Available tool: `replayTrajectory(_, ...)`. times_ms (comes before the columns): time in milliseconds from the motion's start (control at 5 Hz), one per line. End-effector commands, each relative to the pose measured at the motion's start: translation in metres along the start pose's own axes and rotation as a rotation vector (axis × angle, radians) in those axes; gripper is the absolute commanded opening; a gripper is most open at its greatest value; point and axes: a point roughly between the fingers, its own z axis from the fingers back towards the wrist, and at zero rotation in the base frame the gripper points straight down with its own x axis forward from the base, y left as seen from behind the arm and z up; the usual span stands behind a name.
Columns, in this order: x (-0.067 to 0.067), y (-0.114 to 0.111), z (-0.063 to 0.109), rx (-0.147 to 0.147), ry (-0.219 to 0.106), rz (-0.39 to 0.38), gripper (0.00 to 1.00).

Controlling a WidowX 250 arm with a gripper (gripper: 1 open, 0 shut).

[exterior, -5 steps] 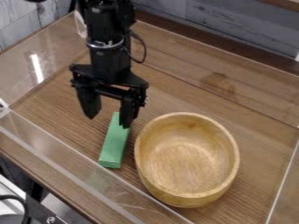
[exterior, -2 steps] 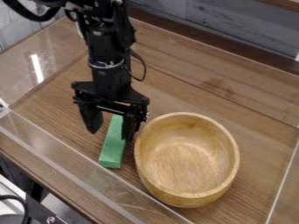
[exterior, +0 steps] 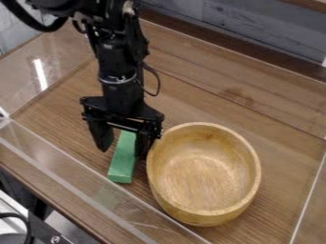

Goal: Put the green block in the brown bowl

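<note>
Two loose things sit on the wooden worktop [exterior: 242, 91]: the green block [exterior: 122, 157] and the brown bowl [exterior: 204, 172]. The block lies flat on the wood, its long side running from upper right to lower left as I look at it, and its near end points toward the front edge. It rests just beside the bowl's left rim, outside the bowl; whether the two touch I cannot tell from where I stand.

The black gripper [exterior: 122, 143] hangs from the arm and points straight down over the far end of the block. Its two fingers stand spread wide, one on each side of the green bar, with the bar's upper end between them. The jaws are released and are not pressing on the block; a gap shows on the left side.

The bowl is round and deep, light wood with a thick rim and clear grain inside. Nothing lies in it.

Clear plastic walls [exterior: 51, 157] edge the worktop at the front and left, catching reflections. Behind the worktop runs a grey planked wall [exterior: 254, 29]. No brand, label or writing can be read on anything in view.
</note>
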Motion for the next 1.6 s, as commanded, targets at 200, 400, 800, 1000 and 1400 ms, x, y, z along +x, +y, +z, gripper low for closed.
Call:
replayTrajectory(200,0.005,-0.002,-0.002,-0.004,-0.027,-0.004,1.0)
replayTrajectory(400,0.005,-0.003,-0.005,-0.005,-0.026,-0.001,1.0)
replayTrajectory(800,0.005,-0.003,-0.01,-0.009,-0.017,0.005,0.0)
replayTrajectory(1000,0.003,-0.003,-0.009,-0.007,-0.005,0.003,0.0)
replayTrajectory(1400,-0.004,-0.003,-0.002,-0.001,0.032,-0.009,0.0)
